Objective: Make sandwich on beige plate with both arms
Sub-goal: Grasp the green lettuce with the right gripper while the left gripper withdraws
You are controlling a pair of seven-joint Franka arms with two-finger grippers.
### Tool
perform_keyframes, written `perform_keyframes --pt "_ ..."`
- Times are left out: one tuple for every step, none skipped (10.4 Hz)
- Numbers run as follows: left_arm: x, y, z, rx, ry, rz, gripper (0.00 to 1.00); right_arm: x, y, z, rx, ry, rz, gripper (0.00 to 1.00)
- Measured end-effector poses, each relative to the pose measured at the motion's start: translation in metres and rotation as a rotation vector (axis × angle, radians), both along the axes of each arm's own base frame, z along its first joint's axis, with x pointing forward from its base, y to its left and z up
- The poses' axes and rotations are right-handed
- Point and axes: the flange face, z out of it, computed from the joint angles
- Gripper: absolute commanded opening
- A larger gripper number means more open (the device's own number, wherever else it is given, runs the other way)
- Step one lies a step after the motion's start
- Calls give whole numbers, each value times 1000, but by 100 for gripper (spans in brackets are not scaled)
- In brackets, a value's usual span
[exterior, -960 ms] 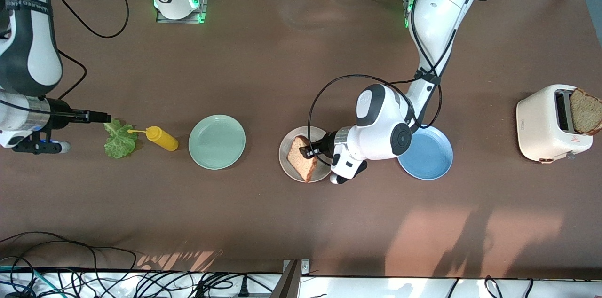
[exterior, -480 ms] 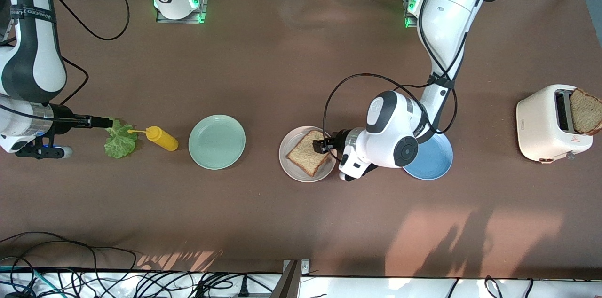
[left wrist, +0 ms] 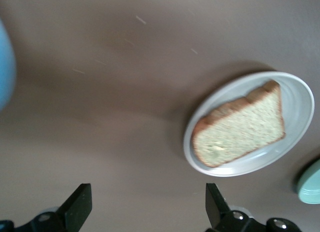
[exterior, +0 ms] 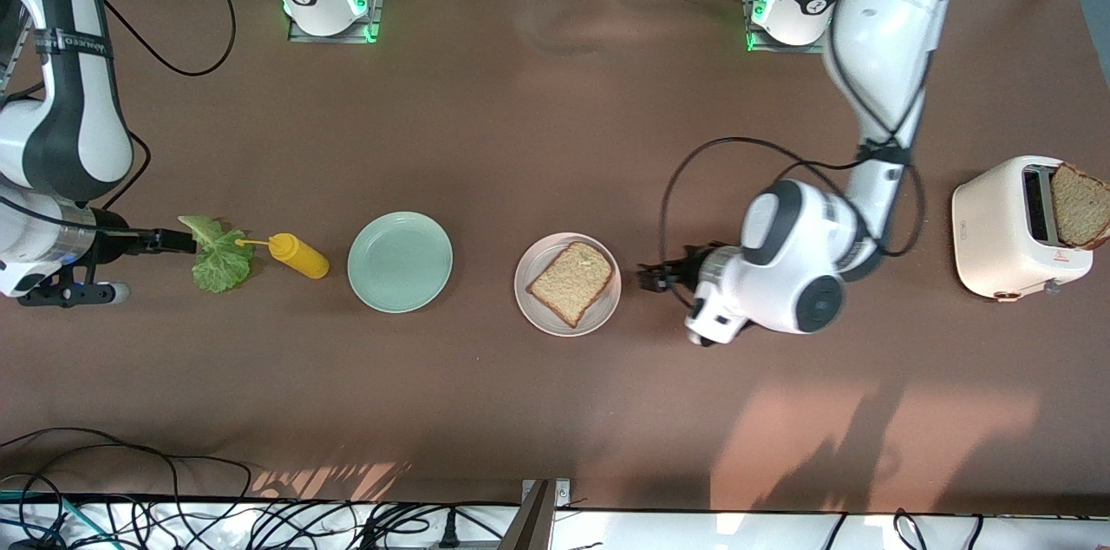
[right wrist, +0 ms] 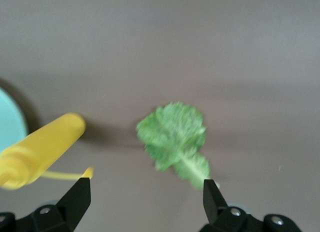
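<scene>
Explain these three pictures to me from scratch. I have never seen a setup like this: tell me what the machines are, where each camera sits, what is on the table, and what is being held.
Two white robot arms work at a brown table. The large picture looks down from a high camera facing them. The other two come from cameras on each arm's wrist, so the black prongs at their edges are that arm's own fingers.

A slice of bread lies flat on the beige plate. The left gripper is over bare table beside that plate, open and empty. The right gripper is high above the table near the lettuce leaf, open, and has not grasped it.

Also on the table: a yellow squeeze bottle, a mint-green plate, and a toaster with a second slice sticking out. Nothing is held.
</scene>
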Motion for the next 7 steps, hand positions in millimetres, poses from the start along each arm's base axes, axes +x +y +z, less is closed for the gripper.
perform_keyframes --pt "3 40 29 65 -13 -43 100 0 -11 -22 -5 -36 24 100" --pt "2 75 60 124 -24 -72 100 -3 -22 -48 -10 -64 42 100" --pt "0 103 91 173 -50 -78 100 -8 -31 -74 -15 -80 48 100" --pt "-1 124 120 214 -86 -72 100 -14 -36 -97 -18 -89 53 100" --pt "-3 144 145 251 -125 -74 100 -19 -35 -116 -19 -92 57 100" --pt "-5 160 166 285 -163 -96 100 -23 -34 -128 -17 -92 65 100" --pt "-7 176 185 308 -199 -126 100 -28 -36 -138 -11 -93 72 100"
